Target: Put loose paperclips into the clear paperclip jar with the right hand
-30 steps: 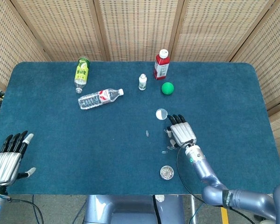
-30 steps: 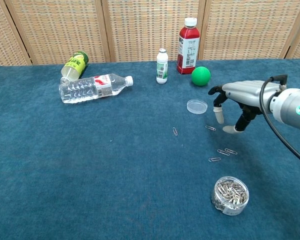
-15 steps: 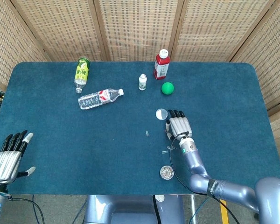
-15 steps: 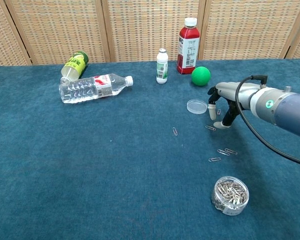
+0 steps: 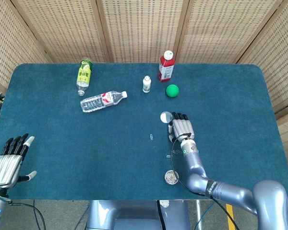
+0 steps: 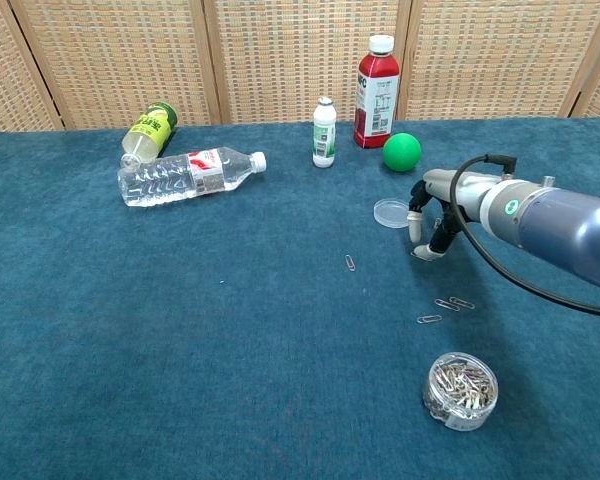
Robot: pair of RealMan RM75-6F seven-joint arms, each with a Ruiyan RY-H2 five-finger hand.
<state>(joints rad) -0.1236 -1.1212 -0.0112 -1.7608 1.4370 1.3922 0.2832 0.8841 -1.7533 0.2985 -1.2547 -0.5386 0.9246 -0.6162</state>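
The right hand [image 6: 432,222] hangs low over the blue table cloth [image 6: 180,330], just beside the jar lid [image 6: 391,212], thumb and fingertips angled down around one loose paperclip [image 6: 421,254]; whether they have pinched it cannot be told. The left hand [image 5: 8,160] rests open, holding nothing, at the table's near corner. The clear paperclip jar [image 6: 461,390] stands open, near the front edge. A good pick probably needs both tips pressed flat onto the wire. Three more paperclips [image 6: 449,305] lie between hand and jar; another paperclip [image 6: 351,262] lies apart.
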